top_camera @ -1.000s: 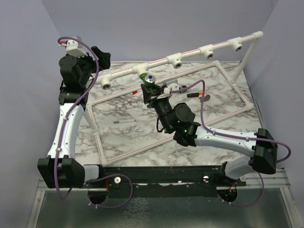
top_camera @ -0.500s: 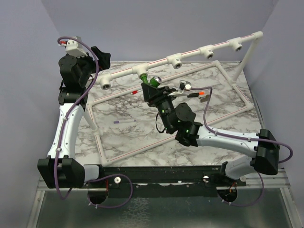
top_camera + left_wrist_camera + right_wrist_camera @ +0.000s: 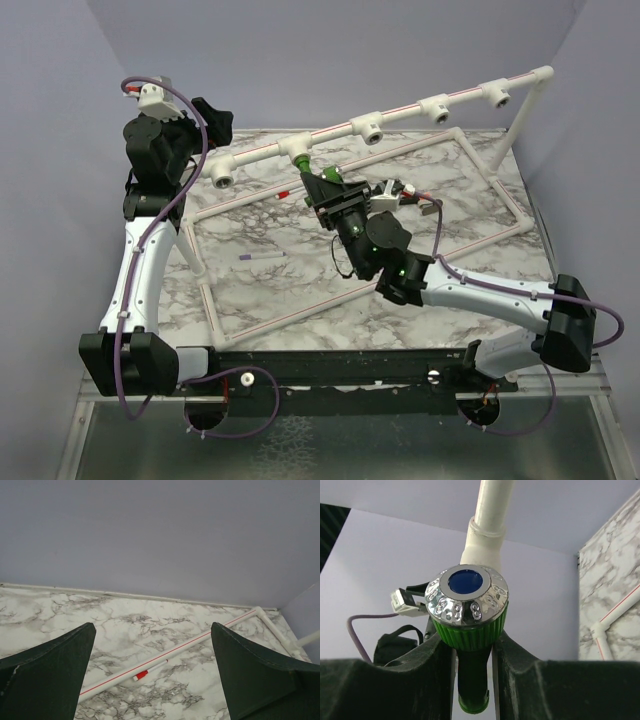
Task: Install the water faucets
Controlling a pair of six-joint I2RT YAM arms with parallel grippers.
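Observation:
A bright green water faucet (image 3: 470, 630) with a chrome cap and a blue centre is clamped between my right gripper's (image 3: 472, 647) fingers. In the top view the right gripper (image 3: 320, 184) holds the faucet (image 3: 304, 164) right below the second white T-socket (image 3: 297, 149) of the raised pipe; the joint itself is visible. That socket and its pipe (image 3: 487, 525) rise just behind the faucet's cap in the right wrist view. My left gripper (image 3: 211, 114) is held up at the far left, open and empty, away from the faucet. Its dark fingers (image 3: 50, 670) frame marble, a red-striped pipe and a red-capped pen.
The white pipe frame (image 3: 505, 195) lies on the marble table, its raised rail bearing more open T-sockets (image 3: 371, 130). A thin purple pen (image 3: 262, 256) lies inside the frame. A red-capped pen (image 3: 149, 670) lies beside a red-striped pipe (image 3: 200, 640).
My right wrist has rolled while holding the faucet, so the chrome cap no longer faces the top camera. The gripper has stayed about where it was. The left arm has not moved.

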